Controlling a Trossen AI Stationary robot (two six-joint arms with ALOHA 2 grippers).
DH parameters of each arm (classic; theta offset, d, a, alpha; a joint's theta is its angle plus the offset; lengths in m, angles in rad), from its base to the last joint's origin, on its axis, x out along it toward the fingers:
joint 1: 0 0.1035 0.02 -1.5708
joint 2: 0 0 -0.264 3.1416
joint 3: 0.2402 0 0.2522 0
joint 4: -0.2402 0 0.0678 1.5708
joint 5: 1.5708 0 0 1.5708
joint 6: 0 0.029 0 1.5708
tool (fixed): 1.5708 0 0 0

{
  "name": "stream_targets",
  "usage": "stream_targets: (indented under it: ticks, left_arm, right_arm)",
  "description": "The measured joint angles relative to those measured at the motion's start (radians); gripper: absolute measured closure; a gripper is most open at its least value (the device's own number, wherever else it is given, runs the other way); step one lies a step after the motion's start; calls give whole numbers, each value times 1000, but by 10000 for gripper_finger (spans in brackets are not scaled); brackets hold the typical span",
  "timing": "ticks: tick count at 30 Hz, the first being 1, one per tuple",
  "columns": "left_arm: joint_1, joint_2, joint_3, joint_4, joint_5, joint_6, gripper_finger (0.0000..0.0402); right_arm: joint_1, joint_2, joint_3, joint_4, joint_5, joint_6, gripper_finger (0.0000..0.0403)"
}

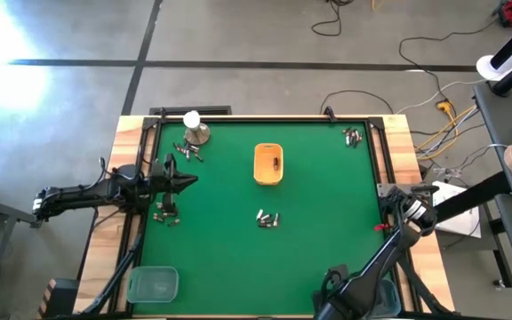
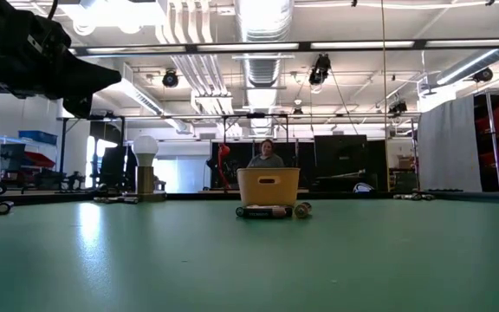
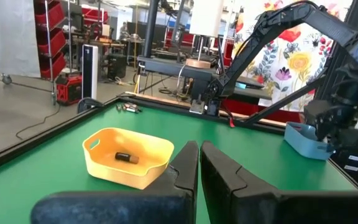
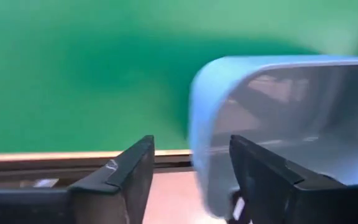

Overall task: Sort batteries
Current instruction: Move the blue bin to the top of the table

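Right wrist view: my right gripper (image 4: 188, 165) stands partly open, its fingers straddling a blue tray's (image 4: 278, 124) rim. My left gripper (image 3: 199, 163) is closed, empty, a yellow tray (image 3: 129, 155) with one battery (image 3: 123, 157) just ahead.

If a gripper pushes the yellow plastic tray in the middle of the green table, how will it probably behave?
The small yellow plastic tray looks thin-walled and holds only one dark battery, so it is probably light and would slide on the smooth green table rather than resist. Its low, wide shape suggests it is unlikely to tip. The loose battery may roll inside.
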Motion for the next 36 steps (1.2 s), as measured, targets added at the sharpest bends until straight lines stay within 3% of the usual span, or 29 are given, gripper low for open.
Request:
stream_targets:
  ticks: [5,10,17,22,32,36]
  left_arm:
    - [0,0,0,0,0,-9,401]
    - [0,0,0,0,31,-11,401]
    - [0,0,0,0,31,-11,401]
    - [0,0,0,0,31,-6,401]
    - [0,0,0,0,31,0,401]
    - [0,0,0,0,31,19,401]
  right_arm:
    - [0,0,-103,141,0,0,236]
    - [-3,1,-152,158,-1,-17,278]
    - [-32,-1,-122,167,-34,-99,381]
    - [-92,-1,-39,139,-35,-193,390]
    - [-318,-3,210,-418,159,-732,390]
    - [-408,-26,212,-347,350,-1156,390]
